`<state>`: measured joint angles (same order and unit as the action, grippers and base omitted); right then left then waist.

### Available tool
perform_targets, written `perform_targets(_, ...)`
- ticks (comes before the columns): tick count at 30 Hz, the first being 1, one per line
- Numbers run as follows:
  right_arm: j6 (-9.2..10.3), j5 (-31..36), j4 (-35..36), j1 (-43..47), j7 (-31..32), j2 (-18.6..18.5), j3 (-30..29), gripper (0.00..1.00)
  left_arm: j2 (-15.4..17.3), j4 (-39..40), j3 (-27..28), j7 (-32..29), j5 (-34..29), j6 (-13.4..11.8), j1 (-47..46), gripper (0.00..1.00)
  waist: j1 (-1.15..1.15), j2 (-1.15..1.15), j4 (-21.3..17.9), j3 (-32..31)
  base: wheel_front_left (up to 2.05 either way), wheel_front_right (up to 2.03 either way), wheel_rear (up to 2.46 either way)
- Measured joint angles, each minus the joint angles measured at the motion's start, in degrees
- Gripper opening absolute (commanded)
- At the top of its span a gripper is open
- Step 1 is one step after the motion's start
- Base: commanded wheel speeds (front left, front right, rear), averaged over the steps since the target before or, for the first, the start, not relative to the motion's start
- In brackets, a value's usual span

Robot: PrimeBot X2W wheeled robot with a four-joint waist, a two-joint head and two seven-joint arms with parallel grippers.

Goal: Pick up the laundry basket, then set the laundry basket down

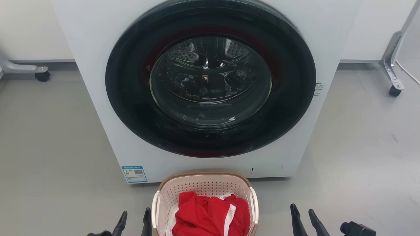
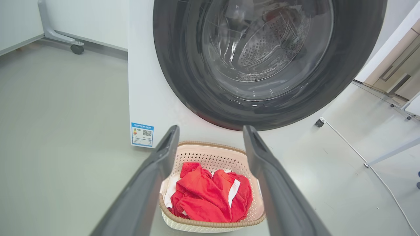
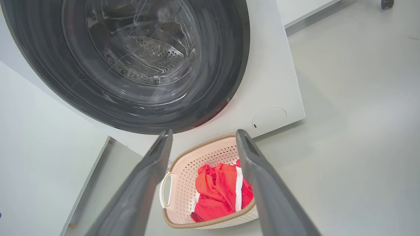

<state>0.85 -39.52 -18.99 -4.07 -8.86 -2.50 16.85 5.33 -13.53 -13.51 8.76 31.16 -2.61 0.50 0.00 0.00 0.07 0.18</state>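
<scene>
The laundry basket (image 1: 203, 186), cream with perforated walls, a brown woven-look rim and white side handles, stands on the floor right in front of the washing machine, with red and white clothing inside. My left gripper (image 1: 135, 219) is open just left of the basket's left handle. My right gripper (image 1: 303, 213) is open a short way right of the basket, apart from it. In the left wrist view the laundry basket (image 2: 210, 154) lies below, between the spread fingers of the left gripper (image 2: 210, 132). Below the open right gripper (image 3: 203, 136), the laundry basket (image 3: 188, 177) sits with one white handle facing left.
The white washing machine (image 1: 98, 98) with a shut round dark glass door (image 1: 210, 82) rises behind the basket. Grey floor spreads to both sides. Wheeled frame legs stand at the far left (image 1: 42, 75) and far right (image 1: 395, 90). A white cable (image 2: 361, 157) runs across the floor.
</scene>
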Motion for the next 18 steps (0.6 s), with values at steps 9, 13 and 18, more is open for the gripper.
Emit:
perform_targets(9, 0.68, 6.64, 0.01, -0.02, -1.92, -0.09, 2.29, 1.00, 0.05, 0.58, -1.75, 2.01, -7.34, -1.45, 0.10, 1.00, 0.00, 0.00, -0.06, 0.07, 0.00, 0.00, 0.00)
perform_targets(13, 1.07, 10.23, 0.04, -0.03, -2.91, -0.14, 3.48, 1.00, 0.05, 0.88, -2.24, 2.98, -10.92, -2.00, 0.53, 1.00, 0.00, 0.00, -0.04, 0.14, 0.00, 0.00, 0.00)
perform_targets(18, 1.26, 13.92, 0.13, -0.06, -3.91, -0.21, 4.55, 1.00, 0.00, 1.09, -2.61, 4.04, -14.15, -2.68, 1.17, 1.00, 0.00, 0.00, 0.02, 0.21, 0.00, 0.00, 0.00)
